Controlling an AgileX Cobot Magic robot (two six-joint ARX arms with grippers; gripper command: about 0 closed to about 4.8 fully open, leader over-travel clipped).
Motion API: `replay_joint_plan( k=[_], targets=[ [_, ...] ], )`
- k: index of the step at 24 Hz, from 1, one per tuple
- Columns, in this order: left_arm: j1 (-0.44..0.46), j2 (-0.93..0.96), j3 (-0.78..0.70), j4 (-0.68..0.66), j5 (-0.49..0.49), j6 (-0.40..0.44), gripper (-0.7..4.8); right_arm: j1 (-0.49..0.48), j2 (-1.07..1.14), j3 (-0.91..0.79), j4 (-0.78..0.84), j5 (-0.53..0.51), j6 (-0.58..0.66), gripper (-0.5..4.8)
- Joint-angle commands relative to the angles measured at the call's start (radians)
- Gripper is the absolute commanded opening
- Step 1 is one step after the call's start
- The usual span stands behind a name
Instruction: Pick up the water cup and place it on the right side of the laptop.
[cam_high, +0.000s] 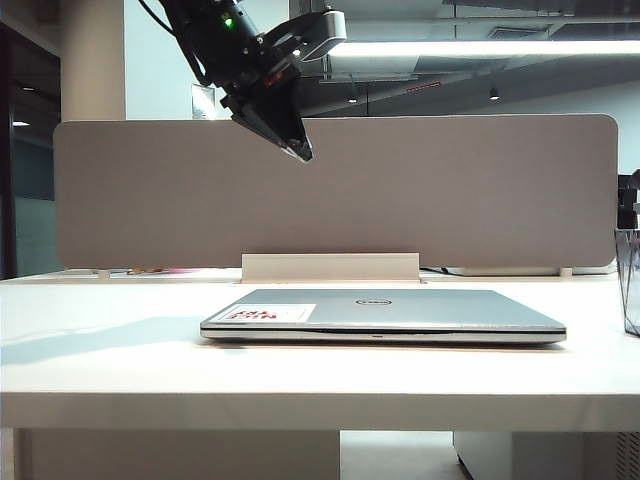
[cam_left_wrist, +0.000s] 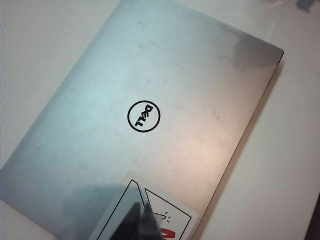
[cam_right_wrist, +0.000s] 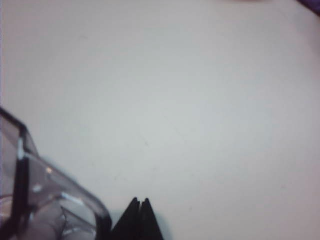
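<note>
in the middle of the white worktop lies the closed laptop, the water cup standing well off to its right at the frame edge. the left tool hangs high above the laptop, pressed together, empty. the right tool, pressed together, sits just beside the cup, gripping nothing.

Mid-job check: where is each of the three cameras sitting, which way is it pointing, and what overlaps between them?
Exterior view: table-edge height, facing the divider; closed laptop, water cup at right edge, left gripper raised, shut.
Left wrist view: looks down on the laptop lid; shut left gripper tips show.
Right wrist view: looks down at the table, cup beside the shut right gripper.
Shared: laptop, cup.
</note>
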Motion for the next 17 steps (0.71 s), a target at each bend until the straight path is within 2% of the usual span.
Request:
replay_joint_plan(
  k=[1, 12, 14, 17],
  targets=[
    [-0.001, -0.007, 0.002, -0.001, 0.003, -0.003, -0.05, 0.0, 0.005, 0.015, 0.036, -0.002, 0.001, -0.01],
    [-0.001, -0.007, 0.002, -0.002, -0.003, -0.003, -0.05, -0.001, 0.045, 0.039, 0.03, 0.018, -0.022, -0.01],
    [-0.001, -0.007, 0.002, -0.001, -0.003, -0.002, -0.05, -0.02, 0.034, 0.038, 0.015, 0.048, -0.029, -0.01],
    [-0.001, -0.007, 0.002, 0.0, -0.004, -0.002, -0.05, -0.046, 0.024, 0.039, 0.018, 0.021, -0.028, -0.01]
  ],
)
